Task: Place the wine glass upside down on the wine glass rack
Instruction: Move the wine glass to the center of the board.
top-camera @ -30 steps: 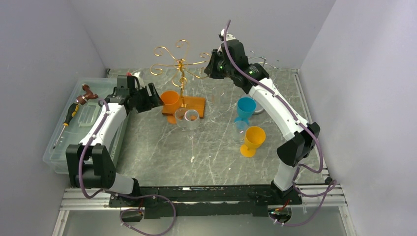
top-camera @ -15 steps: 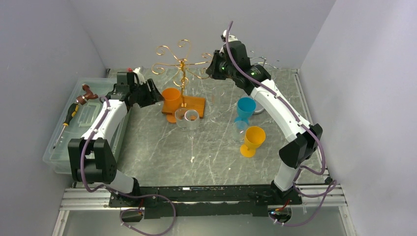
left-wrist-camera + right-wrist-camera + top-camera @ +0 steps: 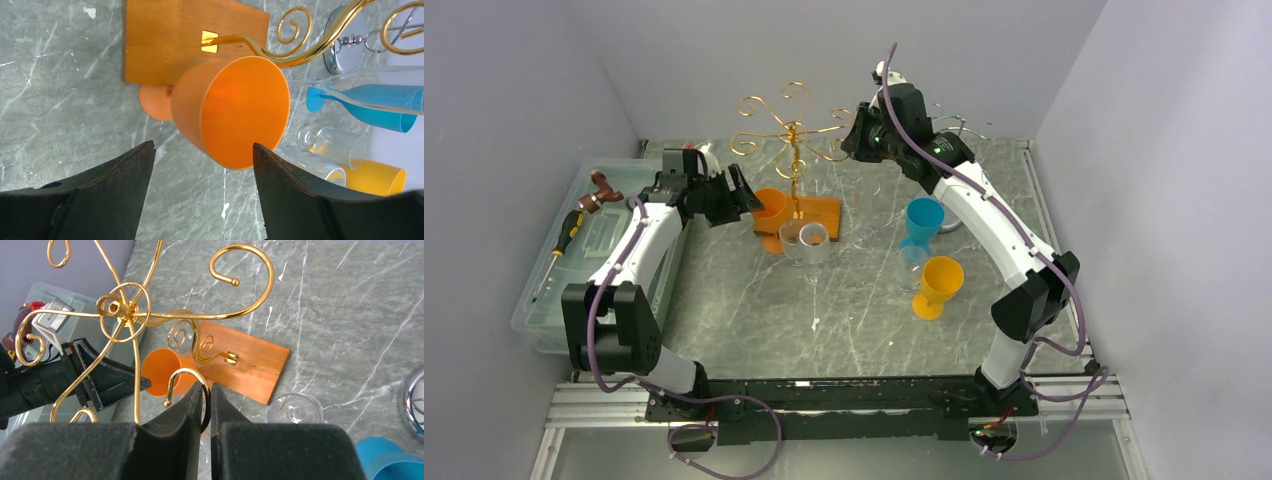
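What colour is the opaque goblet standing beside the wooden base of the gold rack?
The goblet is orange; the left wrist view shows it best.

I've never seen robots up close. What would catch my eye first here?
The curly gold wine glass rack at the back of the table, with the right gripper nearly closed at one hook. Beside it, the open left gripper faces a bright orange goblet.
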`<state>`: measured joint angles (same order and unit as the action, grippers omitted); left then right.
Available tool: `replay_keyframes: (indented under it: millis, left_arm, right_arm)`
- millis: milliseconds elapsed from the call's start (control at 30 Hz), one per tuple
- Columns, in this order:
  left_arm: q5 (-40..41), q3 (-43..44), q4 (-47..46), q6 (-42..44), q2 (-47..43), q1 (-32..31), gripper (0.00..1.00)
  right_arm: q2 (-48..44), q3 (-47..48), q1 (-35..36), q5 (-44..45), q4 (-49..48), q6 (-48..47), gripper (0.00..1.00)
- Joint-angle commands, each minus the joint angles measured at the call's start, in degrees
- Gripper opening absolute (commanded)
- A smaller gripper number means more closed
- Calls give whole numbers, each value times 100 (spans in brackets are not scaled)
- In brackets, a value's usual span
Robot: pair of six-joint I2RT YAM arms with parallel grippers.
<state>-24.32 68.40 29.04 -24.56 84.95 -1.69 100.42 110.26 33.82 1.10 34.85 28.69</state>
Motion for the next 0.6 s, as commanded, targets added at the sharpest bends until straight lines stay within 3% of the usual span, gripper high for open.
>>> replay_keyframes:
  millis: [0,333,567]
  left_arm:
    - [-157,257,1,-169,-161,-5,76]
    - [25,177,-162,300,545,-144,43]
    - [192,340,547,941,164,-247,17]
  right_arm:
    - [57,-188,-95,299,444,-214,6]
    - [105,-48,-104,288,491,-231,6]
    - [240,183,-106,227,566,-285,6]
